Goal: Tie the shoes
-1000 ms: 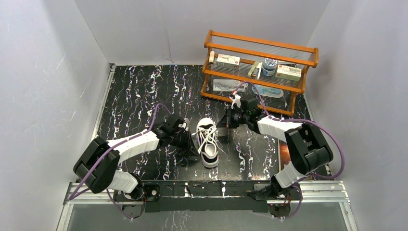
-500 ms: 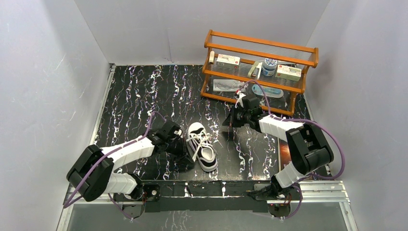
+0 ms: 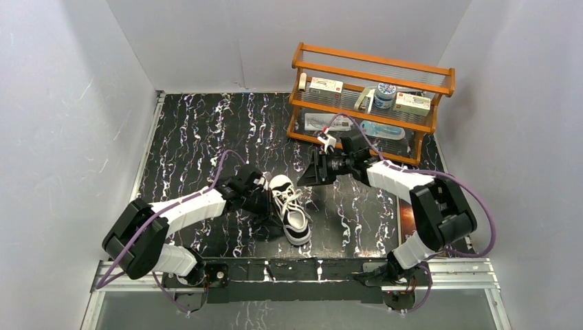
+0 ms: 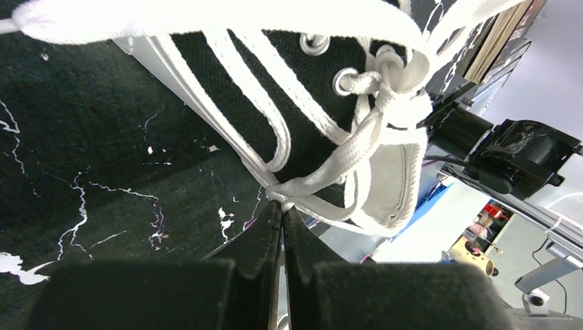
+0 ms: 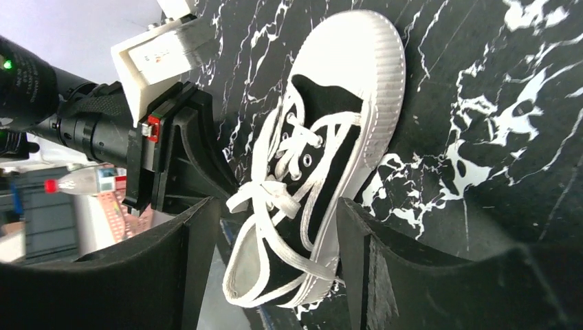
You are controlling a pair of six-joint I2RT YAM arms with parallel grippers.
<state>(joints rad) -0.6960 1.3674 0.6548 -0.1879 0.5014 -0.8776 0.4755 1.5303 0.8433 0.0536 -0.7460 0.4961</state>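
Note:
The shoe (image 3: 290, 208), a small black sneaker with a white sole and toe cap, lies on the dark marbled table (image 3: 199, 137), toe pointing away from the arm bases. My left gripper (image 3: 267, 203) sits against its left side. In the left wrist view this gripper (image 4: 282, 206) is shut on a bend of the white lace (image 4: 323, 172) beside the black canvas (image 4: 275, 103). My right gripper (image 3: 306, 180) hovers just right of the toe, open. In the right wrist view the shoe (image 5: 323, 172) shows between its spread fingers (image 5: 199, 261), with nothing held, and the right gripper (image 5: 275, 237) stands apart from it.
An orange wooden rack (image 3: 371, 103) holding small boxes and a jar stands at the back right, just behind my right arm. Grey walls close in the table on three sides. A metal rail (image 3: 295, 269) runs along the near edge.
My right gripper has opened and swung left toward the shoe's toe. The shoe's toe has shifted slightly left; my left gripper stays shut on the lace.

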